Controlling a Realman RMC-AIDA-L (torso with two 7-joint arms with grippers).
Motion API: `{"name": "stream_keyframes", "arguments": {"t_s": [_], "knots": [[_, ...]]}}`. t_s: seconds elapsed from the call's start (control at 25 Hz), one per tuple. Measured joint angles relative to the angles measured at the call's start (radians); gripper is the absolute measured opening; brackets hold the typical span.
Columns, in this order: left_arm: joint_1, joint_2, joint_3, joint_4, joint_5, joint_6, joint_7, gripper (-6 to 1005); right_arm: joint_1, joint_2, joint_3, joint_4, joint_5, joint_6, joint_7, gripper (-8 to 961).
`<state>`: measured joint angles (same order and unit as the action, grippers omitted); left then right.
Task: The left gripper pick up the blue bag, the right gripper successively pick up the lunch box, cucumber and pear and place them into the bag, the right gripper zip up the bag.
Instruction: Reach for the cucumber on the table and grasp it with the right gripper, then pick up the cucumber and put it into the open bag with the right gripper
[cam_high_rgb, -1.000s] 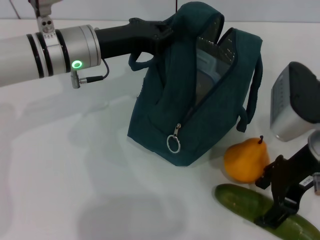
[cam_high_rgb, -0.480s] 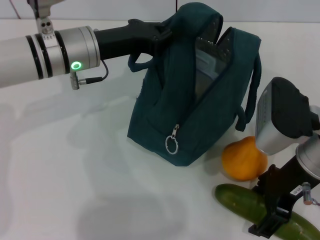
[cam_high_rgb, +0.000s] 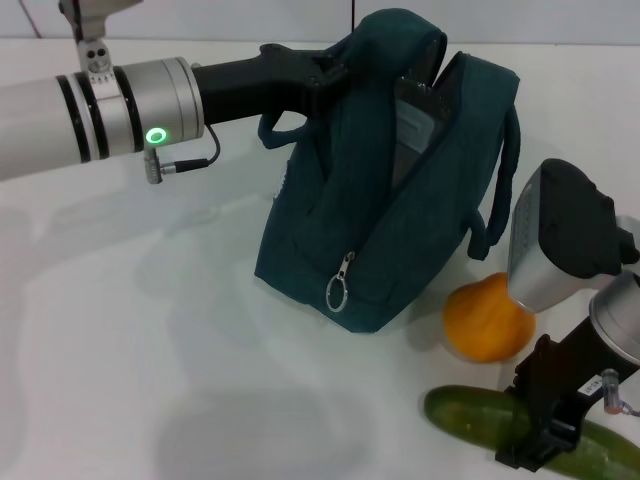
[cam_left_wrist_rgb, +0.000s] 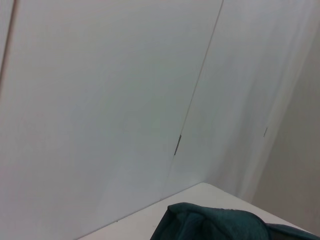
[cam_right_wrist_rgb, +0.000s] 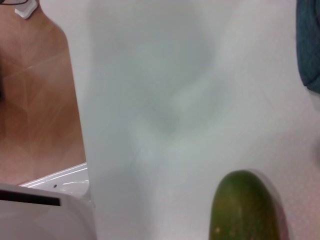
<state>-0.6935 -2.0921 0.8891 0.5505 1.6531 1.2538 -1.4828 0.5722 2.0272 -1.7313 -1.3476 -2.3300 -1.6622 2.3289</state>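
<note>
Blue bag (cam_high_rgb: 390, 190) upright on table (cam_high_rgb: 120, 350), top clenched by left claw (cam_high_rgb: 325, 75), mouth open. Right claw (cam_high_rgb: 540, 440) straddles cucumber (cam_high_rgb: 465, 418) beside pear (cam_high_rgb: 487, 318); grip state unclear. Best grasp mid-length, lift level.

The left gripper (cam_high_rgb: 335, 70) is buried in the blue bag (cam_high_rgb: 400, 230) top at 12 o'clock. The right gripper (cam_high_rgb: 540, 445) covers the cucumber (cam_high_rgb: 465, 412) middle; its far end is cropped at 5 o'clock. The pear (cam_high_rgb: 485, 320) is mostly visible.
</note>
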Motion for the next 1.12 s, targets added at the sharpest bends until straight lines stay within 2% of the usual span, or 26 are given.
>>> {"name": "stream_keyframes", "arguments": {"t_s": [0.12,0.24,0.4,0.56,0.6,0.68,0.76,0.88,1.12], "knots": [[0.002,0.0,0.001,0.0,0.0,0.0,0.001,55,0.0,0.0,0.004,-0.002,0.001,0.006,0.009,725],[0.004,0.0,0.001,0.0,0.0,0.001,0.001,55,-0.002,0.0,0.01,-0.01,0.004,0.007,0.01,592],[0.006,0.0,0.001,0.0,0.0,0.002,0.001,55,-0.003,-0.003,0.036,-0.019,0.019,0.002,0.007,549],[0.007,0.0,0.001,0.0,0.0,0.005,0.001,54,-0.005,-0.011,0.158,-0.018,0.142,-0.054,-0.062,544],[0.007,0.0,0.001,0.0,0.0,0.006,0.001,54,-0.005,-0.011,0.158,-0.018,0.142,-0.054,-0.062,547],[0.008,0.0,0.001,0.0,-0.003,0.007,0.001,54,-0.016,-0.011,0.336,0.008,0.276,-0.157,-0.182,551],[0.01,0.0,0.001,0.0,-0.013,0.008,0.001,54,-0.02,-0.011,0.41,0.024,0.319,-0.194,-0.221,555],[0.012,0.0,0.002,0.0,-0.03,0.011,0.001,54,-0.029,-0.012,0.575,0.07,0.382,-0.254,-0.295,562],[0.011,0.001,0.004,0.004,-0.043,0.04,0.001,54,-0.04,-0.014,0.824,0.225,0.549,-0.265,-0.481,575]]}}
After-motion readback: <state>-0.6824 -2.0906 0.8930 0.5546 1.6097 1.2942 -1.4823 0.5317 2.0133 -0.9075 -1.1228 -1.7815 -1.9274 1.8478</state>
